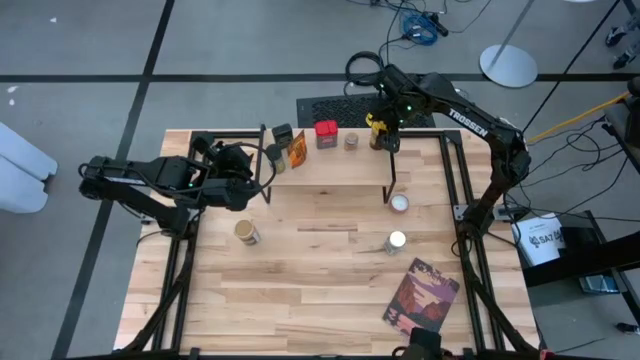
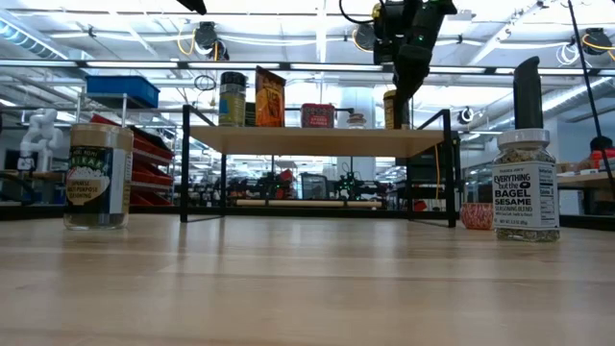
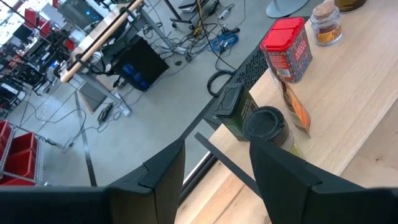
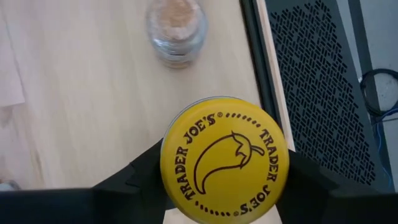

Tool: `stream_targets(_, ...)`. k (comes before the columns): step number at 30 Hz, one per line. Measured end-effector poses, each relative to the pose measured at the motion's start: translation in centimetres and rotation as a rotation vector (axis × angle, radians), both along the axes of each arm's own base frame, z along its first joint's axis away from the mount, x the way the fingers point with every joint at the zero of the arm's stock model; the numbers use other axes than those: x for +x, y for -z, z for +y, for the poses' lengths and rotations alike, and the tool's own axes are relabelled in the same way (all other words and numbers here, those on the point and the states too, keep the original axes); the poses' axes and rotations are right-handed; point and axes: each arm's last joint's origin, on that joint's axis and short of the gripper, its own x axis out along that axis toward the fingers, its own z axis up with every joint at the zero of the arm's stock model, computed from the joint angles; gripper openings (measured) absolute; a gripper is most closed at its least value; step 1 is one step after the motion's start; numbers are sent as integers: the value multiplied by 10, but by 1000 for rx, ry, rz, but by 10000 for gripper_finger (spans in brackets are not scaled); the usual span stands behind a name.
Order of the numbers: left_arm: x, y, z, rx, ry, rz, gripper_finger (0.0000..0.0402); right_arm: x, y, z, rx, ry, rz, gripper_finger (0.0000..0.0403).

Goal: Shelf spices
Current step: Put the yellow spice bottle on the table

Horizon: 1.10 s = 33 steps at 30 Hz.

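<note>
The shelf (image 1: pixel 330 172) stands at the table's far side, and it also shows in the low view (image 2: pixel 317 140). On it stand a black-topped jar (image 1: pixel 283 133), an orange packet (image 1: pixel 297 148), a red tin (image 1: pixel 326 133), a small tan-topped jar (image 1: pixel 351 141) and a yellow-lidded jar (image 1: pixel 377 128). My right gripper (image 1: pixel 386 136) is above the shelf's right end, shut on the yellow-lidded jar (image 4: pixel 224 158). My left gripper (image 1: pixel 260 160) is open and empty at the shelf's left end. Its fingers (image 3: pixel 168 171) point toward the black-topped jar (image 3: pixel 264 124). My right gripper pinches the yellow lid's rim (image 4: pixel 169 168) between its two fingers, one on each side. The fingers (image 2: pixel 405 75) come from above and point down. The jar (image 2: pixel 390 109) is upright, its base on the shelf's top near the right end.
On the table in front of the shelf stand a tan-topped jar (image 1: pixel 246 232), a white-topped jar (image 1: pixel 397 241) and a small white-topped tin (image 1: pixel 399 203). A reddish picture book (image 1: pixel 420 295) lies at the near right. A black grille (image 1: pixel 335 108) lies behind the shelf.
</note>
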Motion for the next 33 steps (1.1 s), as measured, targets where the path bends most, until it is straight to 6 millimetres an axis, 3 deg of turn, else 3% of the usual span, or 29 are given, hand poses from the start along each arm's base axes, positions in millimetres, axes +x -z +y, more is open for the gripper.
stream_targets(7,0,0,0,0,0,1,191,-4,-14,18,-5,-26,-32,213)
stream_targets(17,0,0,0,-4,2,1,191,-15,-47,62,94,-158,-233,214)
stream_targets(24,7,-4,-1,-5,21,-67,191,-15,-57,86,147,-74,-269,215)
stream_targets(33,26,-12,-7,-56,170,-129,191,-5,-54,123,163,96,-192,215)
